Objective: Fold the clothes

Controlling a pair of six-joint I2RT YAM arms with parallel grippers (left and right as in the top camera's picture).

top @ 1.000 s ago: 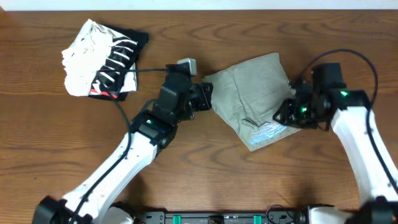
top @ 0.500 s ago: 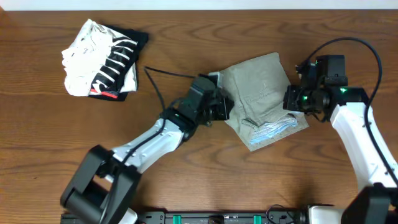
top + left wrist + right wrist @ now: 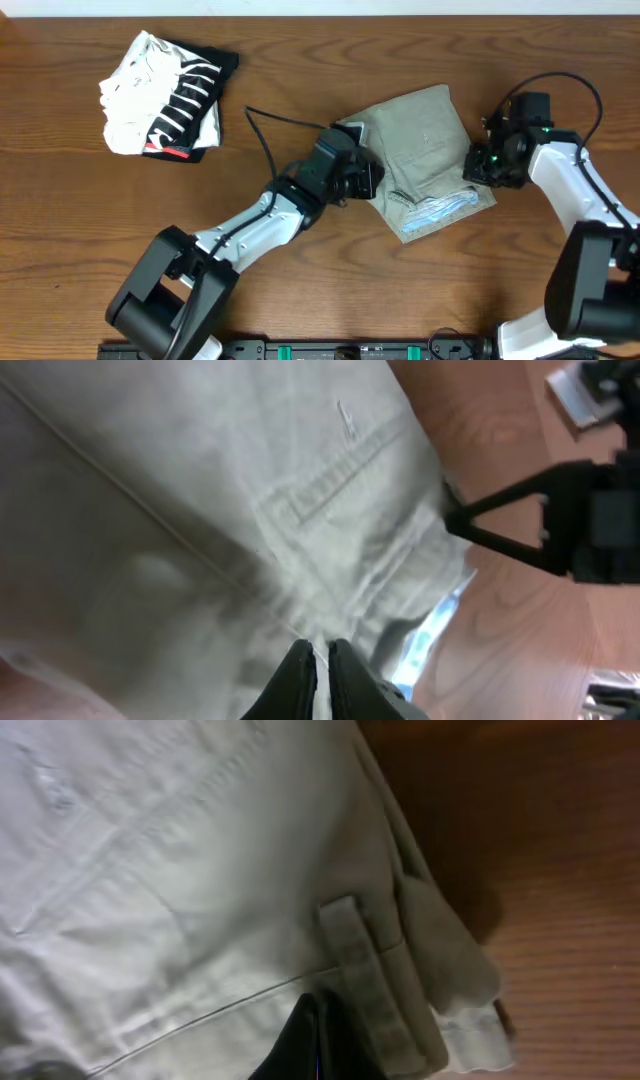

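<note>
Though blurry (wrist views), khaki shorts (image 3: 420, 135)

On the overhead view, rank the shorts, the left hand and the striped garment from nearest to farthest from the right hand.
1. The shorts: the right hand sits at their edge.
2. The left hand: at the opposite edge of the shorts.
3. The striped garment: far off, well beyond the left hand.

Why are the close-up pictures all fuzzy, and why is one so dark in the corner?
Left wrist view: the camera is very close to the khaki shorts, so the cloth looks soft and blurry. Right wrist view: the cloth is fuzzy here too, and the wooden table is dim, with a dark shadow right beside the shorts. Overhead view: sharp and evenly lit, everything easy to see.
</note>
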